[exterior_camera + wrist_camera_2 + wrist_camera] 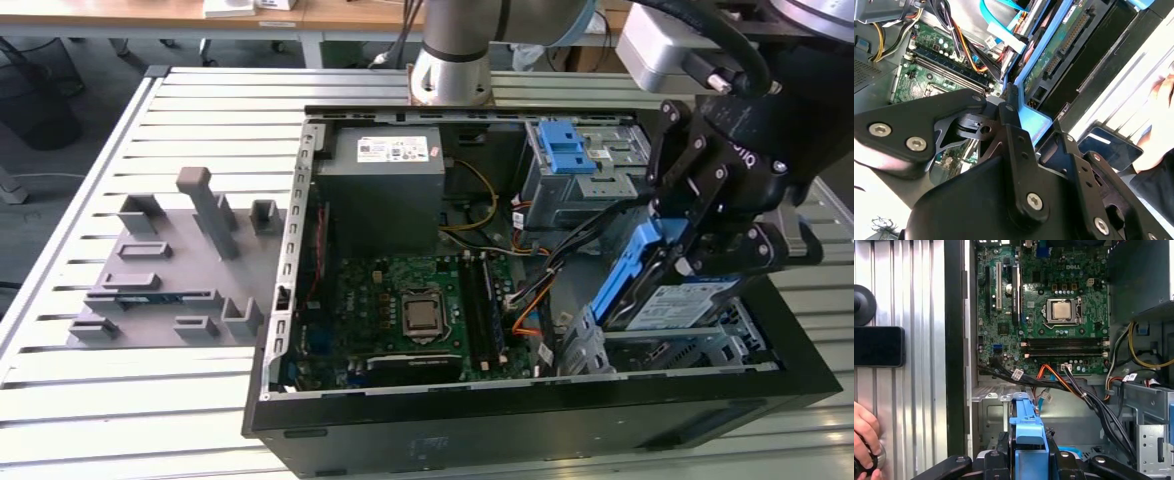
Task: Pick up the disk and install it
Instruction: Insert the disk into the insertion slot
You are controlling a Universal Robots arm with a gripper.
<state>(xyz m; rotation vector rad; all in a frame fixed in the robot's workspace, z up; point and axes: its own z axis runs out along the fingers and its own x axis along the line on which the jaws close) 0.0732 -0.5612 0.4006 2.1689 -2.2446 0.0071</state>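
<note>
Gripper: the gripper [683,250] is clamped on the disk [671,303], gripping its blue rail frame from both sides.
Disk place: lower right of the exterior view, inside the open computer case [467,425], right of the motherboard [407,300].
Key relation: the disk hangs under the gripper with its long axis steeply tilted and its lower end at the metal drive cage [721,345]; contact is unclear.
View difference: the first wrist view adds a person's hand [864,437] outside the case.

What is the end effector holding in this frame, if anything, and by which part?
The end effector holds the disk, clamped on the end of its blue rail frame.
</note>
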